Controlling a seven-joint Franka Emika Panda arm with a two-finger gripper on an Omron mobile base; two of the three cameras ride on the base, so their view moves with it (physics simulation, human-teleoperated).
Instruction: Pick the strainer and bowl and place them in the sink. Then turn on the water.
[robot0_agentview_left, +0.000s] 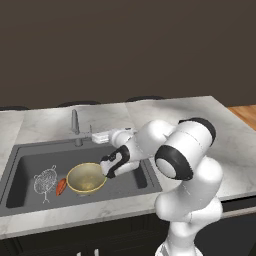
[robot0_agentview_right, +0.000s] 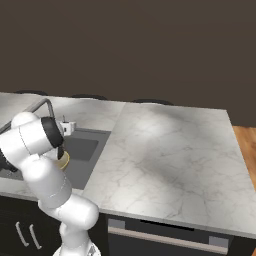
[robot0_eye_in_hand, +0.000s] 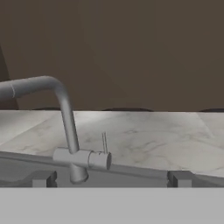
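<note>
- Left base view: the white arm covers the right part of the sink (robot0_agentview_left: 20, 165), and the gripper (robot0_agentview_left: 98, 136) is small, so its fingers are hard to make out there.
- Hand view shows both fingers (robot0_eye_in_hand: 39, 178) far apart at the bottom corners, wide open, with nothing between them.
- Right base view: the arm hides most of the basin; only a yellow edge of the bowl (robot0_agentview_right: 64, 161) shows.
- Inside the basin the strainer (robot0_agentview_left: 45, 181) lies at 9 o'clock from the bowl, with a small orange-red object (robot0_agentview_left: 61, 186) between them, touching the bowl.
- Faucet (robot0_eye_in_hand: 65, 127) stands at 12 o'clock from the fingers, near, with its thin lever (robot0_eye_in_hand: 104, 142) upright.
- Marble bench (robot0_agentview_right: 165, 150) at 3 o'clock is bare and wide.
</note>
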